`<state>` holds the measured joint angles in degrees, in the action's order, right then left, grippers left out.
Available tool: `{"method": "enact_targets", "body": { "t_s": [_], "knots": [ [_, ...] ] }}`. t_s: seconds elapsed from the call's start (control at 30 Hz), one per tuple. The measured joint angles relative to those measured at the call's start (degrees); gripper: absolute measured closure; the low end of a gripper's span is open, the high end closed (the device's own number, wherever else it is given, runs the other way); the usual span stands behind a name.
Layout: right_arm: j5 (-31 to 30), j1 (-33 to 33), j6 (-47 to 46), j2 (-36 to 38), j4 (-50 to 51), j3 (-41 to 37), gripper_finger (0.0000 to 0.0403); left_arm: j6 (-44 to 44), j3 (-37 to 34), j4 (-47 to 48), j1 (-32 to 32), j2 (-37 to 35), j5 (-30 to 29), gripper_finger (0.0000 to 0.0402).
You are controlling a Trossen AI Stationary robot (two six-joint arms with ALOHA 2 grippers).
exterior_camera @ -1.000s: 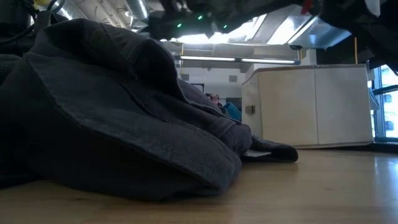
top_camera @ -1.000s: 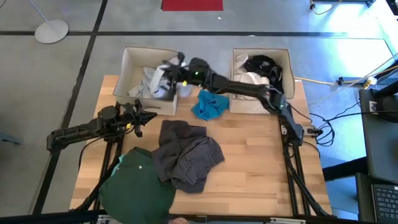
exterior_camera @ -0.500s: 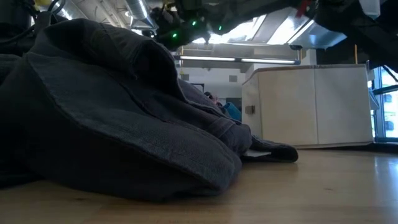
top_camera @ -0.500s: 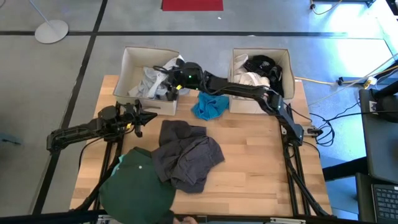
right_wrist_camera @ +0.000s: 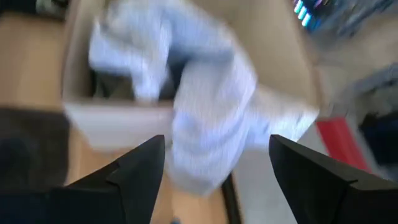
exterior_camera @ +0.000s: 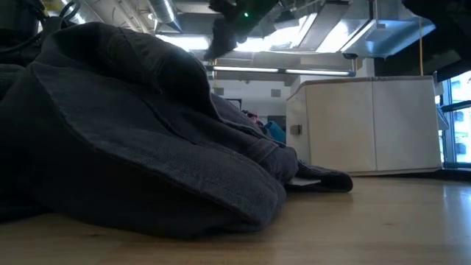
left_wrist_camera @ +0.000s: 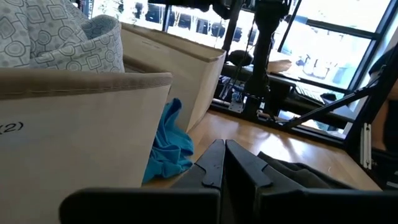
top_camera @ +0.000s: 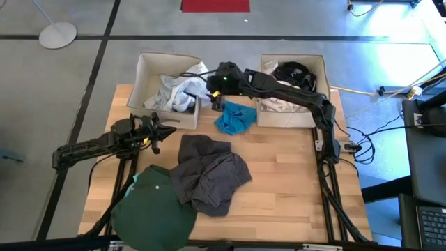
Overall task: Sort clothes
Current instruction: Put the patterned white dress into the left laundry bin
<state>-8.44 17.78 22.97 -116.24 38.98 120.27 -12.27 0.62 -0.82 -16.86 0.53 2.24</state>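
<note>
— Wooden tabletop [top_camera: 279,181], grey floor around it. Where are the clothes?
— Pale ones in the left box [top_camera: 149,111], turquoise garment [top_camera: 234,117] between the boxes, dark grey garment [top_camera: 209,171] and green garment [top_camera: 155,209] nearer the front.
— And the hands?
— Right hand [top_camera: 213,89] is spread open, empty, beside the left box. Left hand [top_camera: 162,130] is closed, empty.

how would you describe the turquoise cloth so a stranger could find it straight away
Start at the two beige square fabric boxes, the left box and the right box, at the far edge of the wooden table. On the bare wood in the gap between them lies a small crumpled turquoise cloth. It is the only bright blue-green piece; the garments nearer the front are dark grey and dark green.
</note>
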Motion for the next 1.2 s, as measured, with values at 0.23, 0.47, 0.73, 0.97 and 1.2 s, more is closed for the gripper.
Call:
{"method": "enact_targets", "body": {
  "t_s": [0.23,0.47,0.73,0.97,1.2],
  "knots": [
    [2.15,2.72,-3.89,-0.16,-0.86,-10.18,0.012,0.51,0.0,0.02,0.0,0.0,0.0,0.0398],
    [2.94,3.36,-4.31,-0.27,-20.02,-25.27,0.012,0.65,0.0,-0.04,0.0,-0.02,0.0,0.0398],
    [3.43,3.28,-5.27,-0.11,-25.46,-28.24,0.012,0.85,0.0,-0.08,0.0,-0.02,0.02,0.0398],
    [6.04,3.67,-4.58,-2.33,-30.27,-28.26,0.012,0.68,0.0,-0.22,0.0,-0.02,-0.05,0.0398],
    [-1.48,3.72,-3.95,-6.53,-39.97,-28.24,0.012,0.7,0.0,-1.13,0.0,-0.02,-0.13,0.0398]
  ]
}}
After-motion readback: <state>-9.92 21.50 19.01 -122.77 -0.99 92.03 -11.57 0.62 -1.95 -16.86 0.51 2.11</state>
